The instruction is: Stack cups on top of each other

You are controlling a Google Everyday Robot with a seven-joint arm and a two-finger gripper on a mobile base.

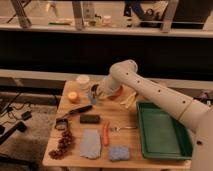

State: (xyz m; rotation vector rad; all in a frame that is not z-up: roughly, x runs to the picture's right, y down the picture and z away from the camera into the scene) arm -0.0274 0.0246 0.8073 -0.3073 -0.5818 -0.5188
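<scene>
Two cups are standing toward the upper left of the wooden counter [127, 116]. The pale plastic cup [82, 81] is sitting near the far edge, and the light-blue cup [92, 96] is sitting just below and to the right of it, beside a small orange object [73, 96]. The white arm [150, 92] is reaching in from the right edge of the frame, bending near the centre and pointing down-left. This is placing the tool [96, 93] right at the light-blue cup with its fingers drawn together; whether it is gripping that cup cannot be told. An orange-red bowl [118, 93] is lying partly hidden behind the arm. A green tray [162, 131] is occupying the counter's right side. A dark brush [75, 112], a dark block [90, 118], grapes [62, 145], a grey-blue cloth [90, 144] and a blue sponge [119, 153] are lying across the lower left.
</scene>
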